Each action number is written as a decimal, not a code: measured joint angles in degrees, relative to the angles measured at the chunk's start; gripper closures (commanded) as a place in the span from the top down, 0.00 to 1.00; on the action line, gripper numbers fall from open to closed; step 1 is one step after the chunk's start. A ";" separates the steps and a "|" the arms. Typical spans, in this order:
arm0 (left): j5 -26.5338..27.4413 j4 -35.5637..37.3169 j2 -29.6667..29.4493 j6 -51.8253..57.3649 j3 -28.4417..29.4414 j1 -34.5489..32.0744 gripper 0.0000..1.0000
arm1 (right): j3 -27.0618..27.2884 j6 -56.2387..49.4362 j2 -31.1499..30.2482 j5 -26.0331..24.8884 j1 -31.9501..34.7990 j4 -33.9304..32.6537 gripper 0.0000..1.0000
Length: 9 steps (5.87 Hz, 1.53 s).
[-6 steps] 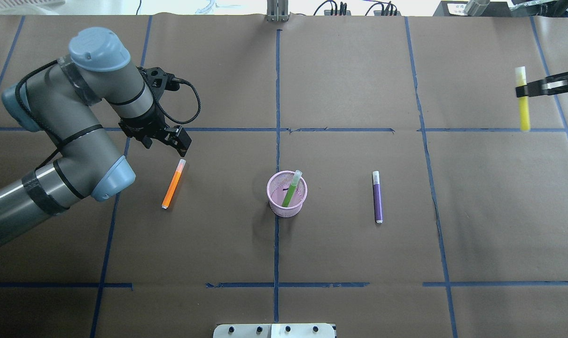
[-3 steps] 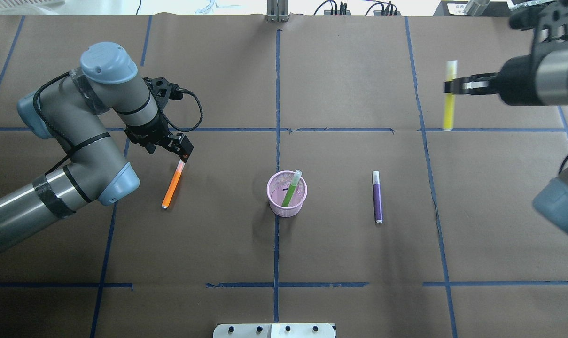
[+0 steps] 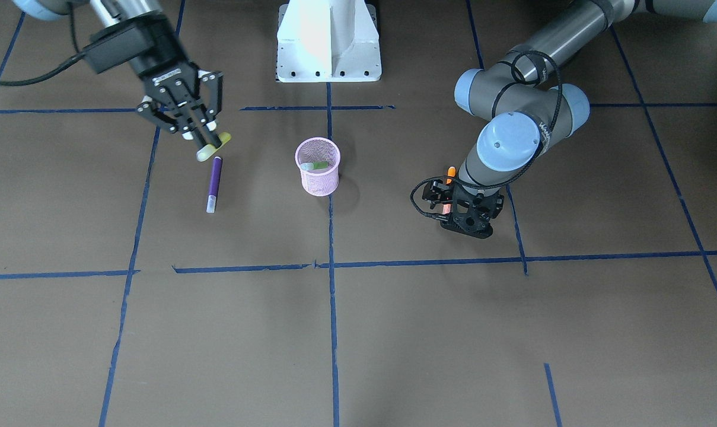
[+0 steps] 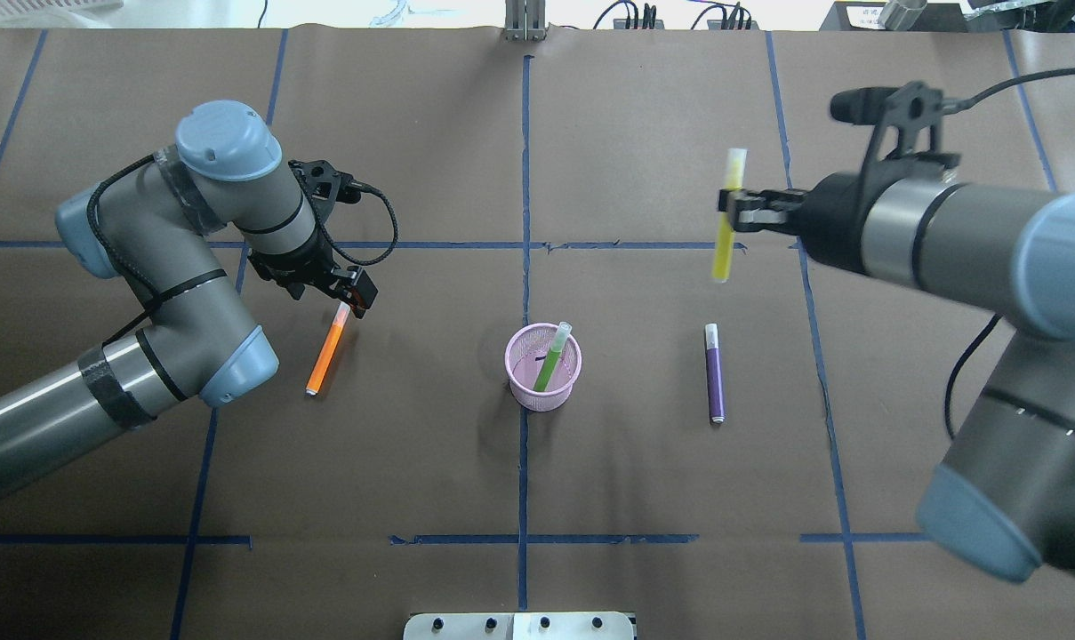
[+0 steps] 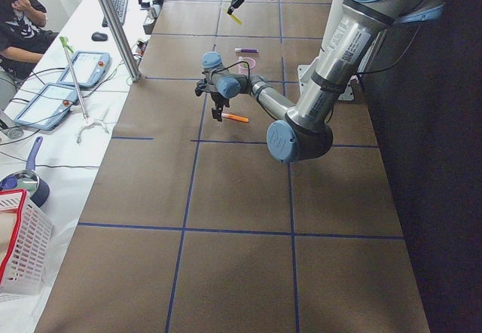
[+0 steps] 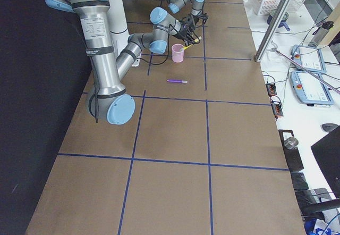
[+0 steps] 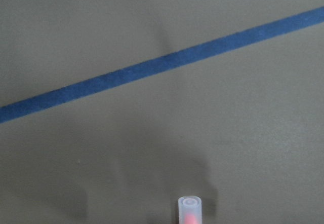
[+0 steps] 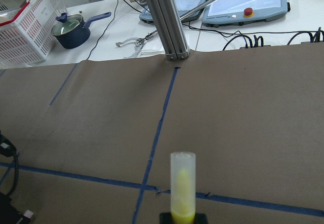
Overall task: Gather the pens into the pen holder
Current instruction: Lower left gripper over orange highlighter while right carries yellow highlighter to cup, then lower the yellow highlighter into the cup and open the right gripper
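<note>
The pink mesh pen holder (image 4: 537,397) (image 3: 318,182) stands mid-table with the green pen (image 4: 548,364) leaning inside. The orange pen (image 4: 326,357) lies flat to its left, and the purple pen (image 4: 715,378) (image 3: 214,182) lies flat to its right. My left gripper (image 4: 352,300) (image 3: 453,214) is low over the orange pen's pale cap end (image 7: 190,210), open, with the pen resting on the table. My right gripper (image 4: 734,210) (image 3: 206,139) is shut on a yellow pen (image 4: 726,233) (image 8: 182,188) and holds it in the air beyond the purple pen.
The white robot base (image 3: 328,41) stands at the table's near edge, and a metal post (image 4: 524,22) at the far edge. Blue tape lines (image 4: 524,178) grid the brown table cover. A basket and control pendants lie beyond the far edge.
My right arm has swung in from the table's right edge toward the middle, carrying the yellow pen. My left gripper has moved down to the orange pen's cap end.
</note>
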 measured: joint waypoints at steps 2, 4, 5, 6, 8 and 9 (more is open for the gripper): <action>0.79 0.06 0.13 0.06 -0.07 0.86 1.00 | 3.13 1.74 5.57 -11.54 -7.92 -8.71 0.00; 0.89 0.02 0.15 0.13 -0.28 1.02 1.00 | 0.18 1.93 7.05 -23.82 -14.11 -9.69 0.00; 0.89 0.00 0.23 0.15 -0.50 1.02 1.00 | -3.49 1.72 9.03 -26.17 -14.80 -9.62 0.00; 0.89 -0.01 0.29 0.13 -0.70 1.01 1.00 | -7.68 1.45 12.05 -27.36 -14.14 -9.43 0.00; 0.89 -0.01 0.41 0.14 -1.00 1.05 1.00 | -14.96 1.76 16.87 -27.77 -12.22 -9.07 0.00; 0.89 -0.01 0.44 0.15 -1.05 1.05 1.00 | -17.08 2.05 17.57 -27.77 -12.31 -8.92 0.00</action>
